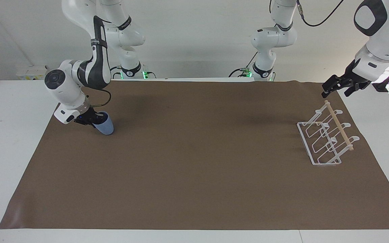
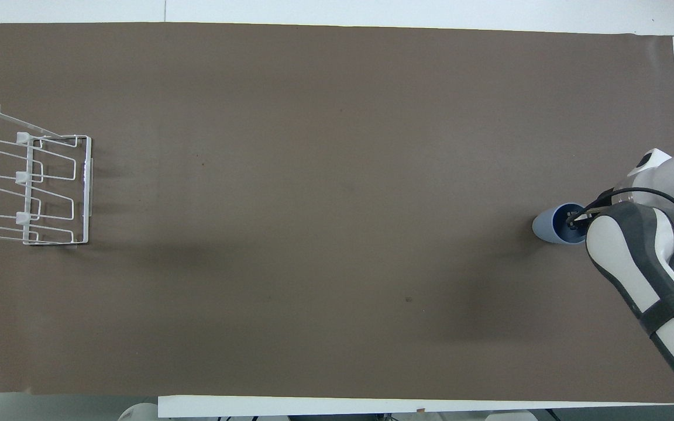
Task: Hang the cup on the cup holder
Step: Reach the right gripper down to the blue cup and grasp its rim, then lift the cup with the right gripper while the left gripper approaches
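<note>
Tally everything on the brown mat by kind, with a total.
Cups: 1, the light-blue cup, gripped at its rim by the right gripper.
Cup holders: 1, the white wire cup holder.
Total: 2
</note>
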Robot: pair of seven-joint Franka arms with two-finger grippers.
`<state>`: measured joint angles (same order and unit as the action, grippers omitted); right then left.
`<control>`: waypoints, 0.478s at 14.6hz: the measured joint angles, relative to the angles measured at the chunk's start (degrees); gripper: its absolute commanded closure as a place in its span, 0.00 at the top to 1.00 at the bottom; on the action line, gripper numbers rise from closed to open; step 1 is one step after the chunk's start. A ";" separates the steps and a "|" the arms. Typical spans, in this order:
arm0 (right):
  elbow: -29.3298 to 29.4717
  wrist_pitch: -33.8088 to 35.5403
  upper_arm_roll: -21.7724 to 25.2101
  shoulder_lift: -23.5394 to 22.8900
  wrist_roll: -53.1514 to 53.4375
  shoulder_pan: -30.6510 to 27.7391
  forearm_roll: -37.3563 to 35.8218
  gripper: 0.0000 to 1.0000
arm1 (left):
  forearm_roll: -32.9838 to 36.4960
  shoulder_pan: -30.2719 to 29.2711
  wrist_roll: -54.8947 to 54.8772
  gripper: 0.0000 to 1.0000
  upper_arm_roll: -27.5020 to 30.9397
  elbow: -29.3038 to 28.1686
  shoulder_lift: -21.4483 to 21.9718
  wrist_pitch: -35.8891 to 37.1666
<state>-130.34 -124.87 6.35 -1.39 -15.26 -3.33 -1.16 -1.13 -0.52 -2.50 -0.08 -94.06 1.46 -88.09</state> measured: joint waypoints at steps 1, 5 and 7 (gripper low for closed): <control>0.02 0.02 0.00 0.00 0.00 0.00 0.00 0.00 | 0.00 0.43 0.00 1.00 -0.39 0.00 0.00 0.00; 5.00 9.34 -0.15 0.03 -0.46 1.05 5.14 0.00 | 0.00 1.10 0.04 1.00 -0.84 0.00 0.00 0.01; 9.67 16.14 -0.27 0.27 -0.75 3.15 13.75 0.00 | 0.00 0.95 0.13 1.00 -0.51 -0.04 0.00 0.01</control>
<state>-120.67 -108.73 6.08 -1.12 -16.01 -0.17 12.59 -1.13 0.43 -2.37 -0.58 -94.10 1.46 -88.08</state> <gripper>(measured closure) 0.952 0.000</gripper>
